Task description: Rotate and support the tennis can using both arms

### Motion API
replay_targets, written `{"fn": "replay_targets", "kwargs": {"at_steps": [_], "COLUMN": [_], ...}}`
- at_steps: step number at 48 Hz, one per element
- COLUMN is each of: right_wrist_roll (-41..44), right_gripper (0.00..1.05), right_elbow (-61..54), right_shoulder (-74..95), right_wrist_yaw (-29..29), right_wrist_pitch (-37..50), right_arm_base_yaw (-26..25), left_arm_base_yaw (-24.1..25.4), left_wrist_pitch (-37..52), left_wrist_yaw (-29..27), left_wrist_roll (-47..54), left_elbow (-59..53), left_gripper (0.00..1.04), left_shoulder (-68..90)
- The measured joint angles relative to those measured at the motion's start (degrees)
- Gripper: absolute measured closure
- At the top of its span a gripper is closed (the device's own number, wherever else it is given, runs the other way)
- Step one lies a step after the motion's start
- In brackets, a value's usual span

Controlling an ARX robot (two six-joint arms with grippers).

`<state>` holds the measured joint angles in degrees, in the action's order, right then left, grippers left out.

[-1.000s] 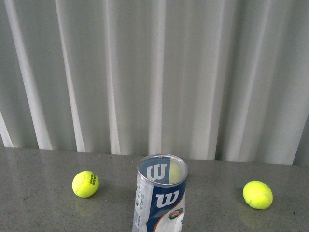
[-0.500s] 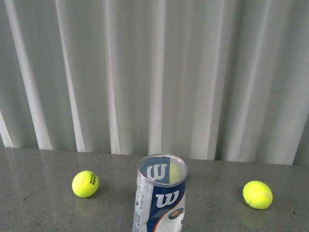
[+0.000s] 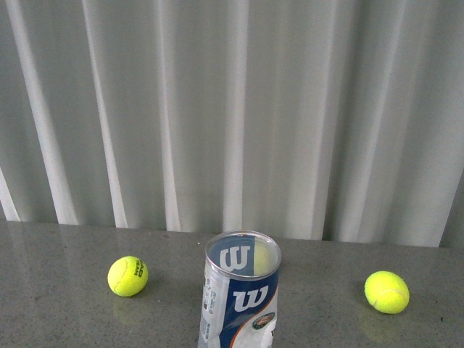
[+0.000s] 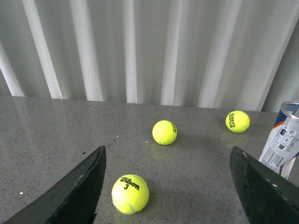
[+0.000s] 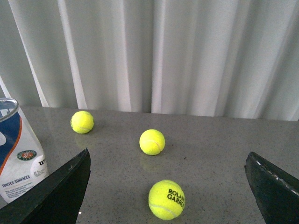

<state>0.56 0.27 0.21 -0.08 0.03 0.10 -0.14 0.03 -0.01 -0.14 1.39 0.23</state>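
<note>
The tennis can [image 3: 243, 290] stands upright on the grey table at the bottom centre of the front view, its blue-and-white "W" label facing me and its silvery rim open at the top. Neither arm shows in that view. In the left wrist view the can [image 4: 283, 147] sits at the frame's edge, outside my left gripper [image 4: 167, 154], which is open with only table and a ball between its black fingers [image 4: 74, 191]. My right gripper [image 5: 169, 158] is open too, and the can [image 5: 18, 144] lies just beyond one finger [image 5: 58, 193], apart from it.
Yellow tennis balls lie loose on the table: one left of the can [image 3: 127, 276], one right of it [image 3: 386, 292]. A Wilson ball [image 4: 130, 194] sits between my left fingers, a Roland Garros ball [image 5: 167, 199] between my right ones. White curtains [image 3: 232, 109] hang behind the table.
</note>
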Motion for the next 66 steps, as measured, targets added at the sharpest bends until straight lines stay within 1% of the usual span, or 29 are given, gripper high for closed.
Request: {"fn": "replay_targets", "kwargs": {"at_steps": [2, 4, 5, 6, 8, 66], "right_wrist_roll": [0.0, 0.0, 0.0, 0.0, 0.0, 0.0], "right_gripper": [0.07, 0.07, 0.07, 0.07, 0.07, 0.07], "right_elbow": [0.0, 0.0, 0.0, 0.0, 0.0, 0.0], "right_shoulder": [0.0, 0.0, 0.0, 0.0, 0.0, 0.0], "right_wrist_yaw": [0.0, 0.0, 0.0, 0.0, 0.0, 0.0], "right_wrist_pitch": [0.0, 0.0, 0.0, 0.0, 0.0, 0.0], "right_arm_base_yaw": [0.0, 0.0, 0.0, 0.0, 0.0, 0.0], "left_arm_base_yaw": [0.0, 0.0, 0.0, 0.0, 0.0, 0.0], "left_wrist_pitch": [0.0, 0.0, 0.0, 0.0, 0.0, 0.0], "left_wrist_yaw": [0.0, 0.0, 0.0, 0.0, 0.0, 0.0], "left_wrist_roll": [0.0, 0.0, 0.0, 0.0, 0.0, 0.0], "left_elbow": [0.0, 0.0, 0.0, 0.0, 0.0, 0.0], "left_gripper": [0.15, 0.08, 0.06, 0.05, 0.07, 0.07], "left_shoulder": [0.0, 0.0, 0.0, 0.0, 0.0, 0.0]}}
